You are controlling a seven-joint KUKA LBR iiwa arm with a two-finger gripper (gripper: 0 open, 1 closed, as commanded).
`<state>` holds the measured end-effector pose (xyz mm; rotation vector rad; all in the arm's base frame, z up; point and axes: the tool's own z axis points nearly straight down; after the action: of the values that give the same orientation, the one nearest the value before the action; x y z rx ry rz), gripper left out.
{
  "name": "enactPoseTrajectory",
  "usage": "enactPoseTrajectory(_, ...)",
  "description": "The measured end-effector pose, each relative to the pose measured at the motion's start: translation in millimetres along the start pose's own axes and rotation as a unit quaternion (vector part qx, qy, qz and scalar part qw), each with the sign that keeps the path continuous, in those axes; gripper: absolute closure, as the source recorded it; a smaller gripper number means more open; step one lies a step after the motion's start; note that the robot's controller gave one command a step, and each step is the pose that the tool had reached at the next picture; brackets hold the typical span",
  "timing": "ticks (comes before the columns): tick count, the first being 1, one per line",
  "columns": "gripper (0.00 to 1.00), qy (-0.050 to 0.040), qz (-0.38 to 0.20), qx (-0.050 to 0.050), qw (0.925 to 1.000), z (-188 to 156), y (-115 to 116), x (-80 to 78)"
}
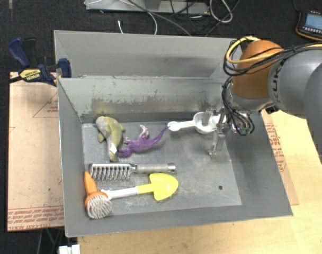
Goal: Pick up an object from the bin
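My gripper (215, 146) hangs low over the bin floor at the right side, under the orange-covered wrist. Just to its upper left lies a white plastic scoop (188, 125), its bowl end close beside the gripper and its handle pointing left. Whether the two touch I cannot tell. Further left a purple toy lizard (142, 142) is stretched out on the floor, well apart from the gripper.
A pale green toy animal (110, 132) lies at the far left. Along the front sit a metal comb-like brush (130, 170), a yellow toy shovel (160, 187) and an orange-handled white brush (95, 201). Bare floor lies at the front right.
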<state>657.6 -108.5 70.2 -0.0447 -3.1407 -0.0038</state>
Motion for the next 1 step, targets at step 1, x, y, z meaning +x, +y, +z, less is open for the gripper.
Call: enactPoseTrajectory(1,0.0,-0.0089,0.005,0.003,0.9999,-41.4,17.1,0.0)
